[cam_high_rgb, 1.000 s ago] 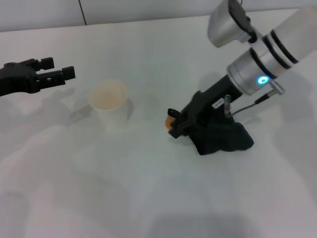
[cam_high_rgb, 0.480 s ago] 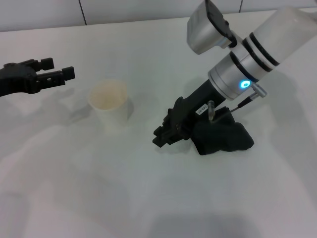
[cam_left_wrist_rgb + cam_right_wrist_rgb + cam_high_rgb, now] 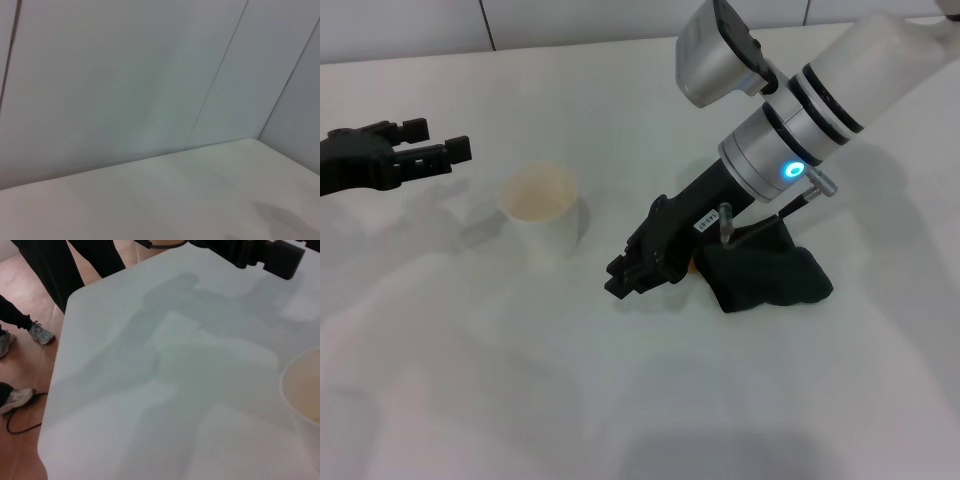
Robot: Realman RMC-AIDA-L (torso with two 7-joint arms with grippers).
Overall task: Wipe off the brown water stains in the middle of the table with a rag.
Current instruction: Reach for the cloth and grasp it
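The right gripper point(image 3: 623, 278), claw state unclear, is hovering left of the rag point(image 3: 765, 272), risking bumping the cup point(image 3: 540, 210) while the stain point(image 3: 692, 266) is sitting unwiped

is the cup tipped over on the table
No, in the head view the cup stands upright on the table, its open mouth facing up, left of the right gripper.

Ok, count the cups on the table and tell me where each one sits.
1. A single pale cup stands upright on the table, between the parked left gripper and the right gripper beside the black rag. No other cup is in view.
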